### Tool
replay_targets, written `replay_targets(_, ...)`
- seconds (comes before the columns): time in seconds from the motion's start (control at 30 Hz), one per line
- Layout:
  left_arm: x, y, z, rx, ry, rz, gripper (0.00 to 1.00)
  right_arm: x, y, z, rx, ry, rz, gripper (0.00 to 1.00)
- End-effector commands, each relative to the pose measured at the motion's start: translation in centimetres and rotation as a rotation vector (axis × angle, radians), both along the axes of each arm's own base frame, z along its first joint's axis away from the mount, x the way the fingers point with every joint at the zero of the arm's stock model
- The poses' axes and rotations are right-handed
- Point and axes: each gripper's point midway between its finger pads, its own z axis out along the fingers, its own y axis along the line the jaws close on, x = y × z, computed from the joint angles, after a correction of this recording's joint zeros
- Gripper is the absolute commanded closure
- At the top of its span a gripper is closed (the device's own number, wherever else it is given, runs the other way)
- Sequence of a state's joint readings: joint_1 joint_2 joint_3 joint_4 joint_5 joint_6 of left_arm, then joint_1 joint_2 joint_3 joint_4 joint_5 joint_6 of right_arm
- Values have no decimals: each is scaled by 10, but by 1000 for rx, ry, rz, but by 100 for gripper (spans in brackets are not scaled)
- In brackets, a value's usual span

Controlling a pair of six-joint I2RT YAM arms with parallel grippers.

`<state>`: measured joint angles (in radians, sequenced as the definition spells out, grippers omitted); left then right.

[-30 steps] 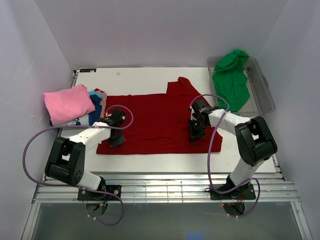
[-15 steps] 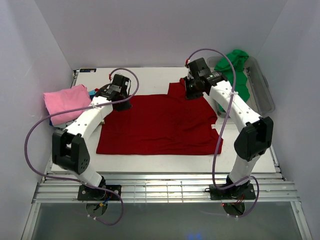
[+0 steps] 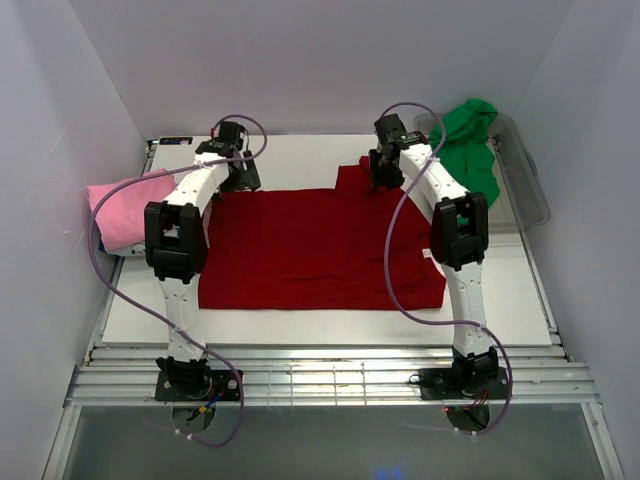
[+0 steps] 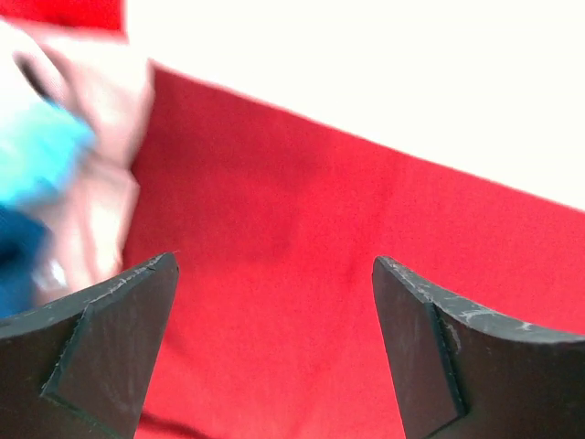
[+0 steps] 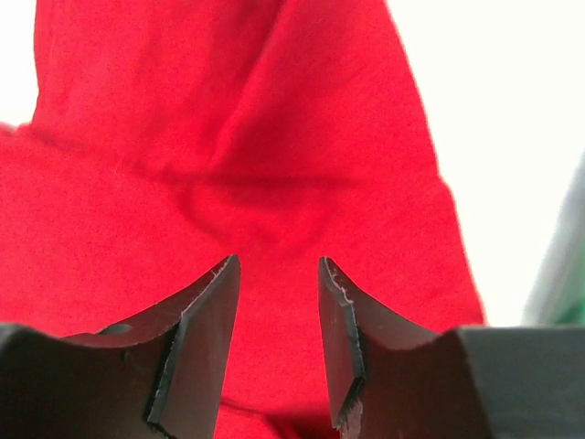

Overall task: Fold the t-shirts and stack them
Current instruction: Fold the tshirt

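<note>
A red t-shirt (image 3: 320, 250) lies flat across the middle of the white table. My left gripper (image 3: 240, 180) hovers over its far left corner, open, with red cloth (image 4: 302, 201) below the spread fingers and nothing between them (image 4: 274, 263). My right gripper (image 3: 385, 178) sits over the far right part by the sleeve, jaws apart and empty (image 5: 279, 262), above the red shirt (image 5: 228, 119). A folded pink t-shirt (image 3: 125, 205) tops a pile at the left. Peach (image 4: 91, 183) and blue (image 4: 32, 155) cloth of that pile show in the left wrist view. A green t-shirt (image 3: 465, 150) lies crumpled in the tub.
The clear plastic tub (image 3: 535, 195) stands at the back right of the table. White walls close in the table on three sides. A metal rail (image 3: 320, 375) carrying both arm bases runs along the near edge.
Both grippers travelled from the near part of the red shirt to its far edge. They went from shut to open there.
</note>
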<state>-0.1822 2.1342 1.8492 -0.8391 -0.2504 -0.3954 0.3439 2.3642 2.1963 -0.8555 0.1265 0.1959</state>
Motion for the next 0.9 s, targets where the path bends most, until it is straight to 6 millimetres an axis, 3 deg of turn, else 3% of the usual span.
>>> replay_targets(0.0, 28, 16, 35, -18, -99, 38, 2, 54, -16, 53, 85, -233, -36, 54)
replay_targets(0.2, 37, 38, 22, -5, -96, 107, 2, 95, -37, 40, 195, -299, -88, 52)
replay_targets(0.3, 41, 46, 15, -4, -86, 120, 2, 106, -29, 31, 266, -310, -54, 50)
replay_targets(0.4, 42, 56, 1, -16, -60, 144, 2, 110, -15, 14, 331, -293, -17, 47)
replay_targets(0.6, 48, 54, -20, -52, -38, 129, 2, 111, -1, 1, 413, -274, -11, 46)
replay_targets(0.87, 62, 53, -34, -83, -42, 146, 2, 129, 3, 3, 441, -347, -16, 46)
